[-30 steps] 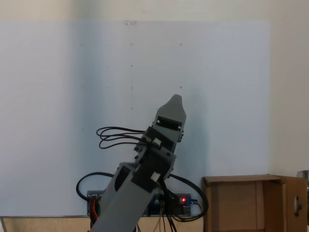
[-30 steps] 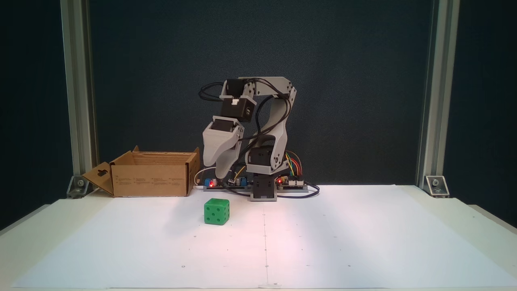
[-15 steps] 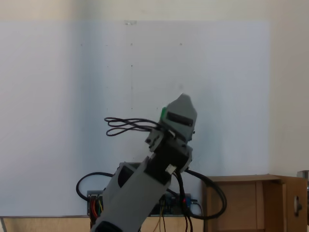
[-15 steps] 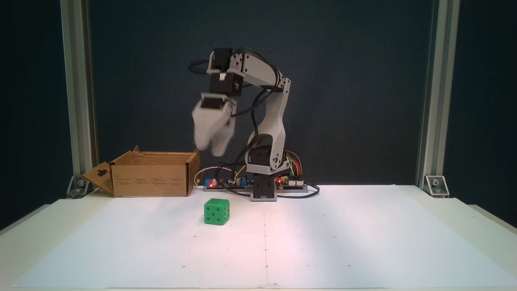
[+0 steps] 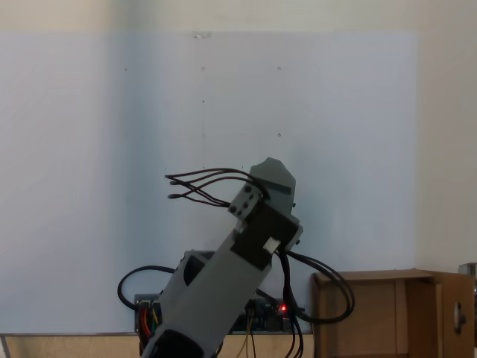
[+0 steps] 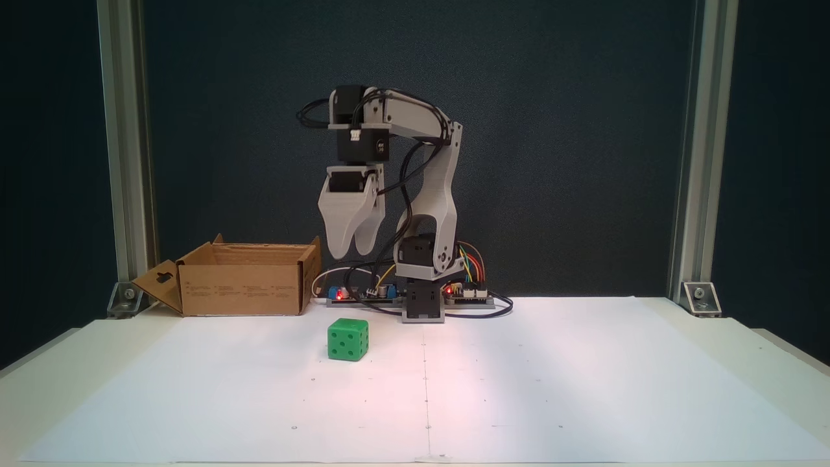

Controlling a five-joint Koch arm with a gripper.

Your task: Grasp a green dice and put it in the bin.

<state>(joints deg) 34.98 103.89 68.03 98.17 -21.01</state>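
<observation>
Overhead, the claw [image 6: 350, 251] hangs pointing down with its two tips nearly together, a slight notch between them, gripping nothing. Well below it, almost straight down, the green dice [image 6: 348, 338] sits on the white table [image 6: 583, 389]. Lower and leftward of the claw stands the bin [image 6: 243, 279], flaps up.

Dark blue-grey backdrop [image 6: 583, 130] behind the whole setup; two upright alu. posts, left post [image 6: 123, 143] & right post [image 6: 703, 143], w/ corner brackets at their feet; white paper sheet [image 6: 551, 389] covers the tabletop, faint dots & a centre line on it; light falls brightest on sheet's middle; cream table edge [image 5: 447, 149] beside sheet.
</observation>
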